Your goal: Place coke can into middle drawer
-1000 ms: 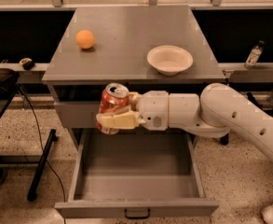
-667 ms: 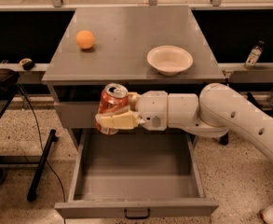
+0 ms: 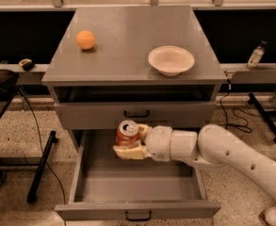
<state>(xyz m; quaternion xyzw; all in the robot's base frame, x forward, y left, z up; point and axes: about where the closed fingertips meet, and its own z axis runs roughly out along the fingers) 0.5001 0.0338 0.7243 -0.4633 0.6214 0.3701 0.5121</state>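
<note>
A: In the camera view, which containers are there, and what do they hold?

B: I see 2. The middle drawer (image 3: 138, 210) is pulled out toward the camera, and its grey tray is open from above. The coke can (image 3: 127, 133) is over the back left part of this tray, just below the upper drawer front (image 3: 100, 115). I cannot tell if the can touches the tray floor. The other container is a pale bowl (image 3: 171, 60) on the cabinet top (image 3: 128, 27), at the right side; only its pale inside shows.

A: And the gripper?

B: The gripper (image 3: 132, 141) comes in from the right on a white arm (image 3: 231, 154). Its fingers are clamped on the can, 1 at each side.

A: Which way does the can point?

B: It is about upright. The silver top with the pull tab faces up, so the long axis is near vertical.

A: What about the surface and the room?

B: An orange ball (image 3: 85, 39) lies on the cabinet top at the left, well apart from the bowl. The floor (image 3: 15, 140) is speckled, with black cables on it. A small bottle (image 3: 255, 55) stands on a ledge at the right.
</note>
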